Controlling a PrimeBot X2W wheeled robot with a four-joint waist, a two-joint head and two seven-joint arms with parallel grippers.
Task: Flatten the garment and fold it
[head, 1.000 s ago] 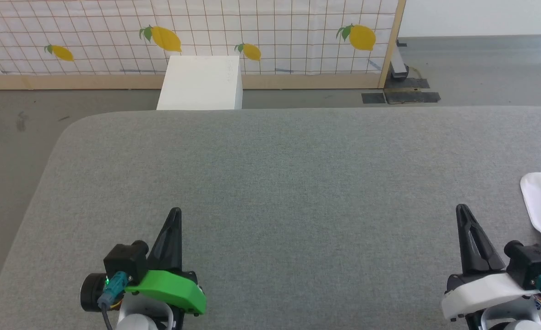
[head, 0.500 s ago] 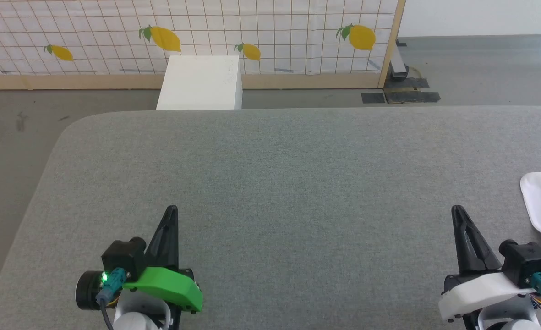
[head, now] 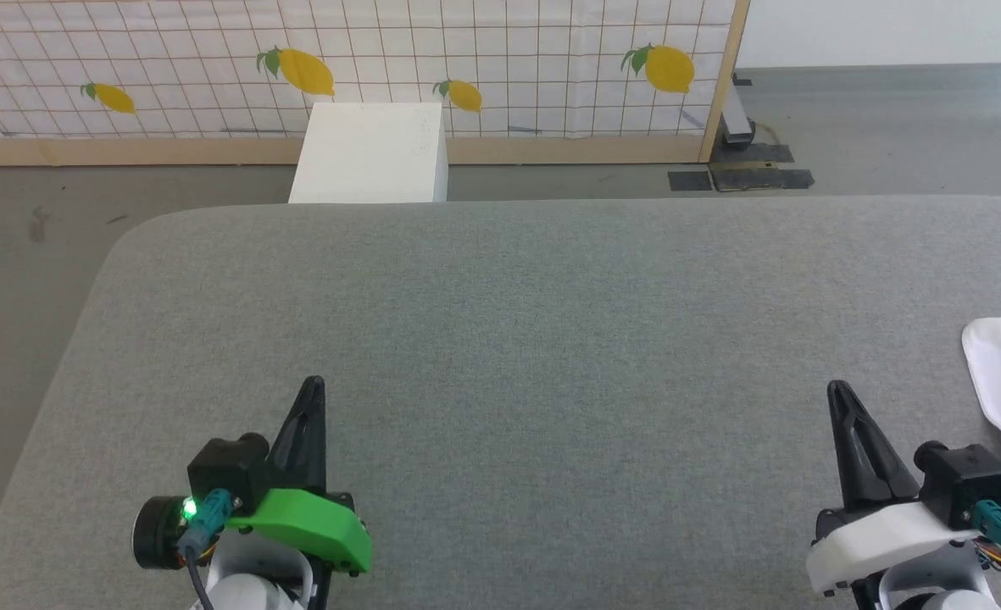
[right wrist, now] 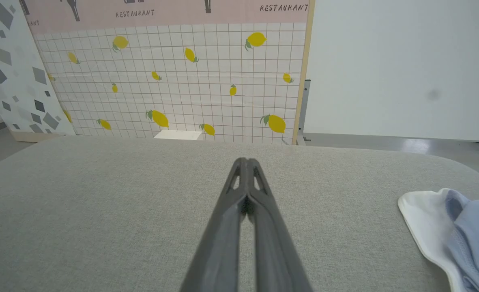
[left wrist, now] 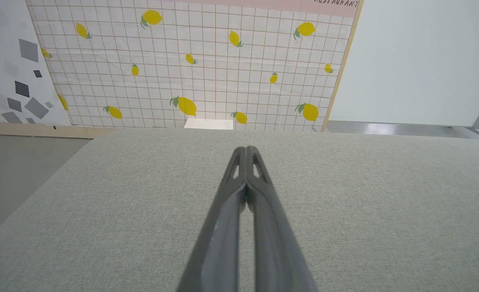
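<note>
L gripper (head: 314, 386) and R gripper (head: 836, 390): fingers pressed together, empty, above grey fabric tabletop (head: 551, 322). Crumpled light blue-and-white soft shirt (right wrist: 462, 227) lies right of R gripper, not touching.

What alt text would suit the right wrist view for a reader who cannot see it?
The right gripper, its two long dark fingers shut on nothing, points across a grey fabric-covered surface. A crumpled light blue fabric shirt with a white inner part lies at the lower right, apart from the fingers. Behind stands a white gridded panel printed with yellow lemons.
</note>
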